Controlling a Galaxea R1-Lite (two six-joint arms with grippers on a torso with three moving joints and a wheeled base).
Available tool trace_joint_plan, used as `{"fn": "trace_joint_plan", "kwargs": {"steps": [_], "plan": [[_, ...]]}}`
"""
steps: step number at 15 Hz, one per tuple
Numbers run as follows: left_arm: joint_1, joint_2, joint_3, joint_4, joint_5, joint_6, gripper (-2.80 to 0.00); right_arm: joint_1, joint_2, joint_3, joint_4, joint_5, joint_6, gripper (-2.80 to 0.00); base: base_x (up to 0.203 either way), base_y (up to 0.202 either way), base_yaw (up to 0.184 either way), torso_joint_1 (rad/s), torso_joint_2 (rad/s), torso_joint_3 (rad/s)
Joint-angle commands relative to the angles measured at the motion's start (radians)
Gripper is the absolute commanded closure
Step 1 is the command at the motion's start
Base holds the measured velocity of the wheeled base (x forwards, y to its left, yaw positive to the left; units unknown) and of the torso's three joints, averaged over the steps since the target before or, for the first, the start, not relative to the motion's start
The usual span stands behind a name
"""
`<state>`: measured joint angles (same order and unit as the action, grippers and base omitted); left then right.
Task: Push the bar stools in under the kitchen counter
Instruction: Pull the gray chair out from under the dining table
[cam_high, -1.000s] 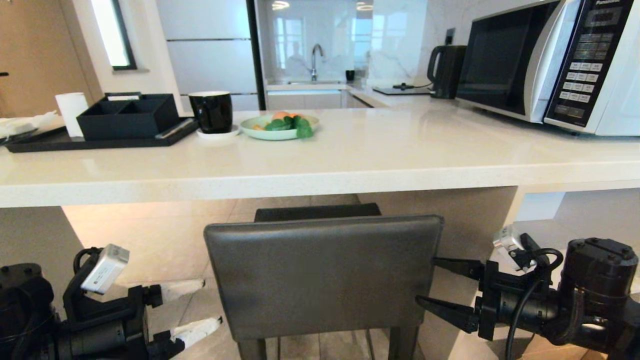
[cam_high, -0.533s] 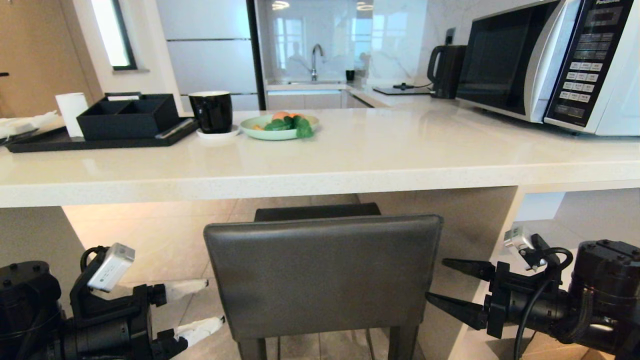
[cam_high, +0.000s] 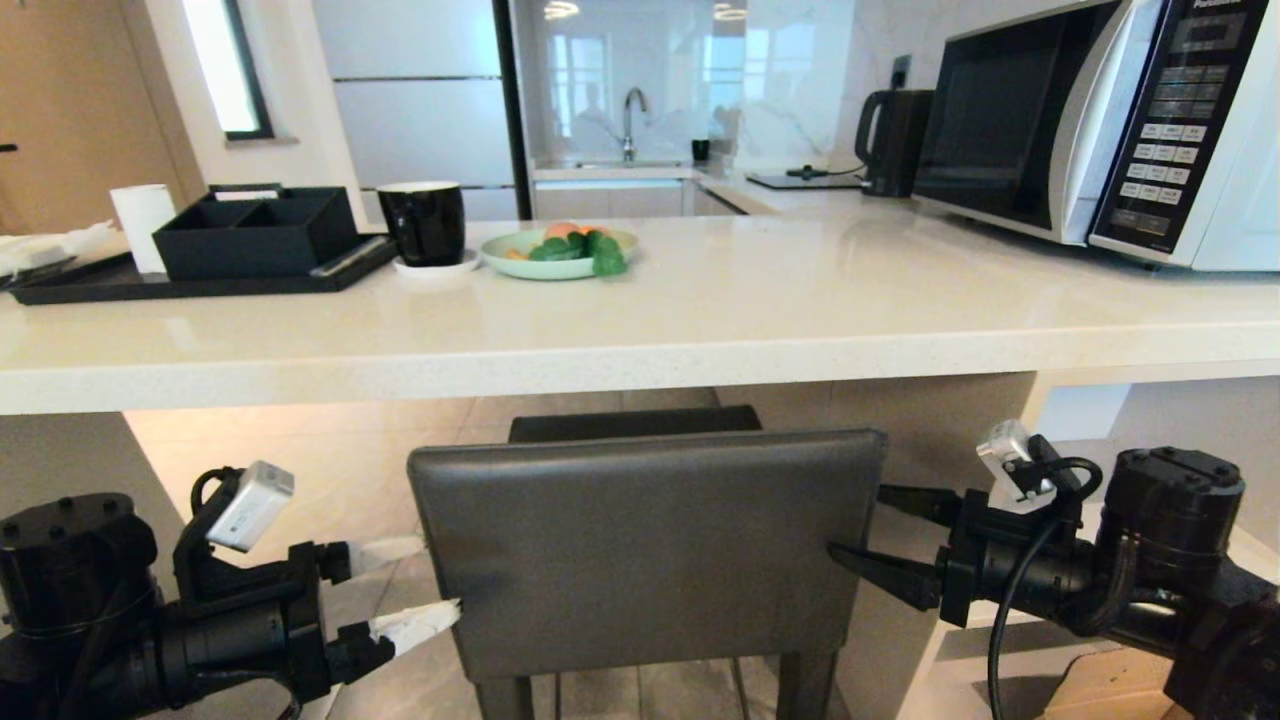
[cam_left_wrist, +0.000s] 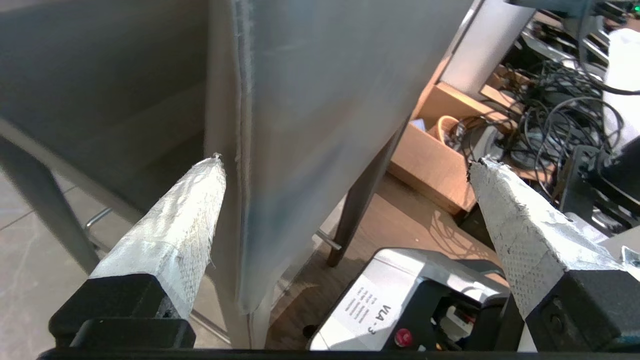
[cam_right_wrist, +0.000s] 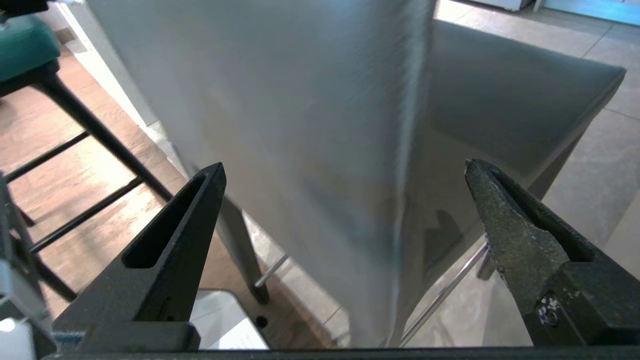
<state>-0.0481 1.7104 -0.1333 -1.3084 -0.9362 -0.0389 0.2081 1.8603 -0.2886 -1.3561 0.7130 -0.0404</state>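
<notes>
You have both arms reaching level toward the grey stool (cam_high: 645, 550), one from each side of its square back. Your left gripper (cam_high: 410, 590) sits at the back's left edge with its white-wrapped fingers (cam_left_wrist: 175, 240) wide apart, one on either face of the padded panel. Your right gripper (cam_high: 885, 535) mirrors it at the right edge, black fingers (cam_right_wrist: 170, 250) spread wide, the panel's edge standing between them. Neither pair is pressed onto the back.

The stool stands right in front of you, its seat already partly under the counter (cam_high: 640, 330), its back still out on your side of the counter's front edge. The teal stool (cam_right_wrist: 22, 47) shows only in the right wrist view, off beyond the grey one.

Compared with a second ago, both grippers have closed in on the back: the left fingertips were short of the left edge, the right ones sat lower and just clear of the right edge. The stool itself has not shifted.
</notes>
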Motion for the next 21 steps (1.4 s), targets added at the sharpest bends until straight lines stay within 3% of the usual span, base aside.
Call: {"fn": "trace_joint_plan", "kwargs": {"steps": [1, 6, 11, 15, 21], "plan": [[-0.001, 0.018, -0.013, -0.008, -0.006, -0.001, -2.80, -0.003, 0.045, -0.035, -0.008, 0.005, -0.001, -2.80, 0.000, 0.000, 0.000, 0.000, 0.00, 0.000], [-0.018, 0.031, -0.050, -0.008, -0.007, -0.002, -2.80, -0.001, 0.080, -0.100, -0.007, 0.037, 0.001, -2.80, 0.000, 0.000, 0.000, 0.000, 0.00, 0.000], [-0.036, 0.088, -0.076, -0.010, -0.031, -0.003, -2.80, 0.069, 0.086, -0.089, -0.007, 0.044, 0.002, -2.80, 0.000, 0.000, 0.000, 0.000, 0.00, 0.000], [-0.029, 0.228, -0.048, -0.199, -0.060, -0.011, -2.80, 0.125, 0.088, -0.060, -0.009, 0.048, 0.023, -2.80, 0.000, 0.000, 0.000, 0.000, 0.00, 0.000], [-0.033, 0.227, -0.061, -0.222, -0.110, -0.032, -2.80, 0.132, 0.076, -0.060, -0.009, 0.048, 0.050, -2.80, 0.000, 0.000, 0.000, 0.000, 0.00, 0.000]]}}
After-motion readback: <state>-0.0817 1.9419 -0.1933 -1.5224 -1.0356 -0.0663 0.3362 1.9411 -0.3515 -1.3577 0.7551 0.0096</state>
